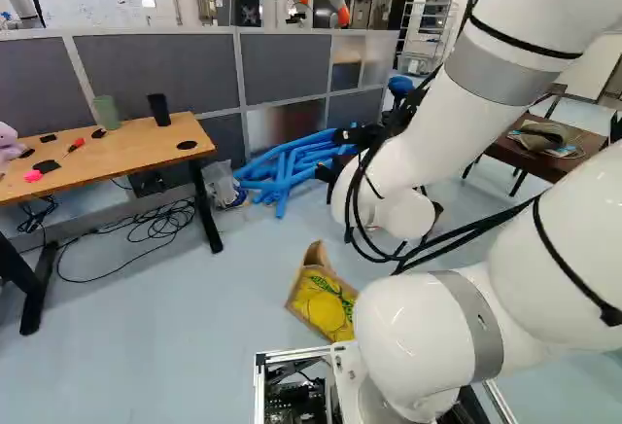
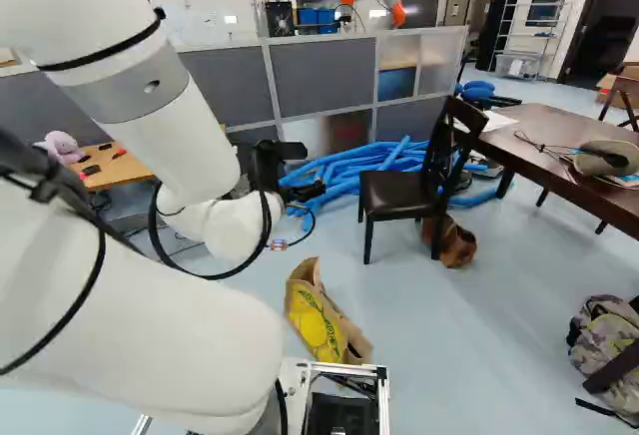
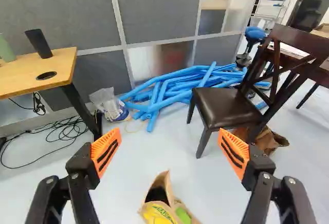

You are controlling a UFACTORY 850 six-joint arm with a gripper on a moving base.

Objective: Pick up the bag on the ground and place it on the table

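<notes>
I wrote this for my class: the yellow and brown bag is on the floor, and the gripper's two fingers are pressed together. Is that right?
Not quite: the yellow and brown bag is on the floor, but the wrist view shows the gripper with its two fingers wide apart.

My glossy white arm has rounded joints, grey bands, thin black straps and loose black cables; my black end effector shows silver screws and orange, black-slotted pads
</notes>
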